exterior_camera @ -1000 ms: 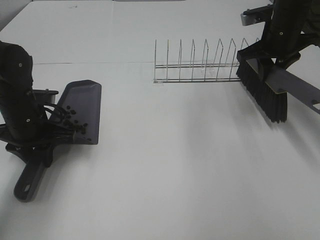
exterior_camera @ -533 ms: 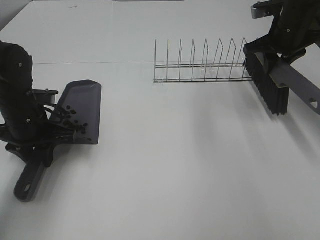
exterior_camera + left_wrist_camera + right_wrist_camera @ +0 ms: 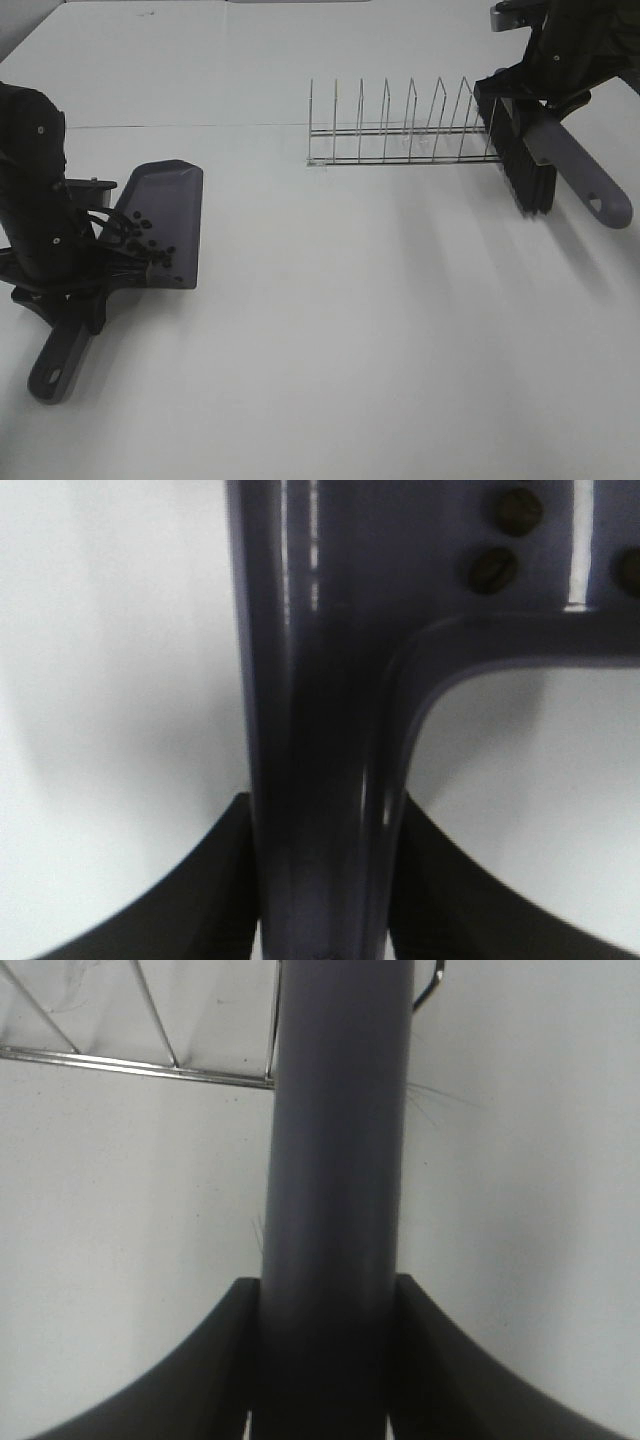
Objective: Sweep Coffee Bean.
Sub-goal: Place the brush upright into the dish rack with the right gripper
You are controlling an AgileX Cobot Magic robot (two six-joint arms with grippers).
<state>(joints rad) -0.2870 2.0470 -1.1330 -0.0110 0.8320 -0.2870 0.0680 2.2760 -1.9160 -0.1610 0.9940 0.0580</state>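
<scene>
- The left gripper (image 3: 75, 285) is closed tight on the handle of the grey dustpan (image 3: 175, 205). In the left wrist view, its two dark fingers (image 3: 215, 880) press on both sides of the handle.
- The dustpan lies flat on the white table (image 3: 350, 330), on the left side.
- The coffee beans (image 3: 150, 245) sit in a small bunch inside the dustpan, near the end where the handle starts. They are tiny and dark.
- The right gripper (image 3: 545, 90) is closed tight on the grey handle of the brush (image 3: 525, 160). The right wrist view shows a finger (image 3: 225, 1360) on each side of the handle.
- The brush has black bristles that point down. It is just beside the right end of the wire rack (image 3: 400, 130).
- The rack stands on the table at the back, well apart from the dustpan.
</scene>
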